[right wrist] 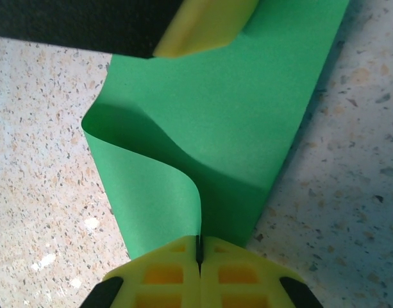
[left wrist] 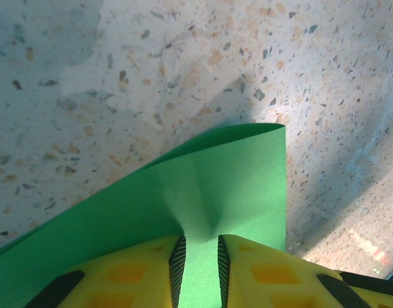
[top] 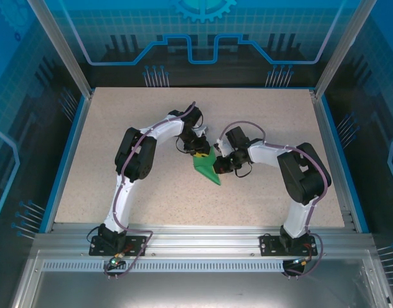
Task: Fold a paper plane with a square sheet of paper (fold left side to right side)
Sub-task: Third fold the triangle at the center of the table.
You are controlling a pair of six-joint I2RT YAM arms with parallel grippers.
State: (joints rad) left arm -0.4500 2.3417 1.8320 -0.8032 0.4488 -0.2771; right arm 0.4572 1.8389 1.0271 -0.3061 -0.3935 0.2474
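The square sheet of paper (top: pixel 207 169) is bright green, bent into a smaller pointed shape at the table's middle, held by the right gripper. My left gripper (top: pixel 199 152) is partly open over its far end. In the left wrist view the paper (left wrist: pixel 228 167) lies beneath the narrow gap between the yellow fingers of the left gripper (left wrist: pixel 199 242). My right gripper (top: pixel 220 163) is at the paper's right side. In the right wrist view the right gripper (right wrist: pixel 199 242) is shut on the edge of a curled-over flap of the paper (right wrist: pixel 247 109). A left finger (right wrist: pixel 206 25) rests over the paper's far end.
The speckled tabletop (top: pixel 151 122) lies bare around the paper on all sides. Blue rails (top: pixel 68 154) and metal posts (top: pixel 58 45) border it. Both arm bases (top: pixel 119 240) sit at the near edge.
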